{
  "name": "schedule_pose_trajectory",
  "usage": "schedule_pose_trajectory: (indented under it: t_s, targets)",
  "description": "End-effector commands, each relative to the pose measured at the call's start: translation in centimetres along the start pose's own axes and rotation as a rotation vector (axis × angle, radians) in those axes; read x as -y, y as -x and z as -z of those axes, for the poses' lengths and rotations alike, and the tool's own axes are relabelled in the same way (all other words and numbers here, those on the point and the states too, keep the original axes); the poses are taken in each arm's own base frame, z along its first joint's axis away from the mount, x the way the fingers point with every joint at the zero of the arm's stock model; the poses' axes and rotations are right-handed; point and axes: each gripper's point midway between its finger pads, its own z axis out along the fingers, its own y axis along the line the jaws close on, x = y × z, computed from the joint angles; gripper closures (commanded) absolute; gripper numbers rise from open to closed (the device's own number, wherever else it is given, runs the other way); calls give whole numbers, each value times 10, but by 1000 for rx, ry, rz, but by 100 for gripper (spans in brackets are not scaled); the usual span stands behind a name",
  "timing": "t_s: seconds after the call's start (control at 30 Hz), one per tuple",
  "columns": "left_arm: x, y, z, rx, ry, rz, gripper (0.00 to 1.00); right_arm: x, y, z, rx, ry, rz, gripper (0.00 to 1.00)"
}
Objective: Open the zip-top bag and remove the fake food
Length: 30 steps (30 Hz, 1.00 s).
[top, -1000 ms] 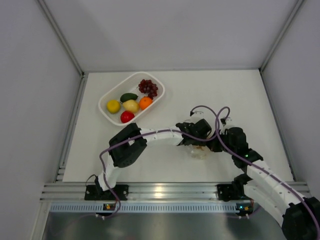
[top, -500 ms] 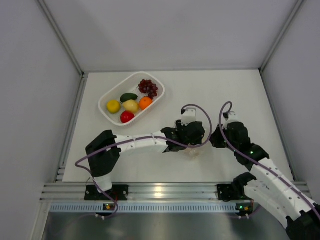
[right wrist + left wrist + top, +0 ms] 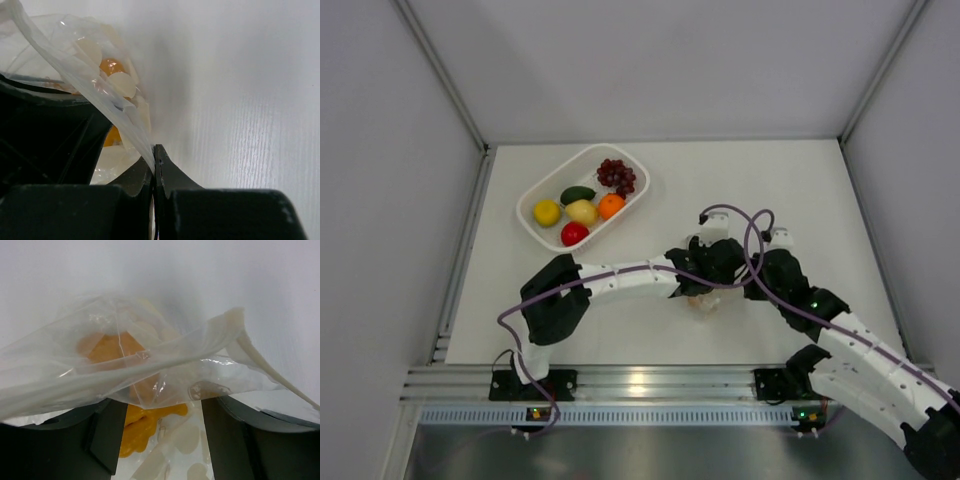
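Find the zip-top bag [image 3: 705,303] on the counter [image 3: 770,190], right of centre and toward the near edge, directly under the two wrists. The left arm [image 3: 620,278] rises from its base, folds at a raised elbow, and runs nearly level to the right, so its wrist sits over the bag. The right arm [image 3: 850,345] leans up and to the left from its base, and its wrist sits just beside the left one. In the left wrist view, the left gripper [image 3: 164,415] has its fingers [image 3: 107,435] spread wide. The bag's clear film and its thicker white top strip drape across the gap, and you cannot tell whether either finger touches the film. In the right wrist view, the right gripper [image 3: 155,161] is pressed together, pinching the edge strip of the bag, which runs up and to the left from the fingertips. An orange-yellow piece [image 3: 107,347] shows through the film inside the bag, blurred by the plastic and its white dots. The white basket [image 3: 525,205] stands well apart at the far left. It holds the rest of the fake food: grapes [image 3: 616,175], an avocado [image 3: 577,194], a lemon, a pear, an orange [image 3: 611,205], and an apple [image 3: 574,233].
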Motion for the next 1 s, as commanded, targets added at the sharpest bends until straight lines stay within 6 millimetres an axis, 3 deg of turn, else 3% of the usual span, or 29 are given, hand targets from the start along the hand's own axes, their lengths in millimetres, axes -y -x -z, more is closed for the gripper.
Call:
schedule_pose_trajectory:
  t_s: [0.0, 0.27, 0.4, 0.57, 0.83, 0.97]
  targets:
    - [-11, 6, -6, 17, 64, -30, 36, 9, 16, 7, 76, -61, -23, 100]
    - [-21, -16, -12, -35, 79, -49, 37, 6, 22, 1, 81, -71, -36, 100]
    - [-26, -25, -30, -69, 93, -50, 32, -8, 23, 2, 72, 3, -40, 100]
    - [-27, -18, -50, -77, 103, -27, 31, -16, 17, 3, 60, 55, -31, 100]
    - [-15, -25, -71, -95, 94, -11, 30, -3, 16, 10, 87, 10, -37, 100]
    - [-11, -26, -76, -97, 89, -15, 20, 4, 20, 14, 115, -21, -34, 100]
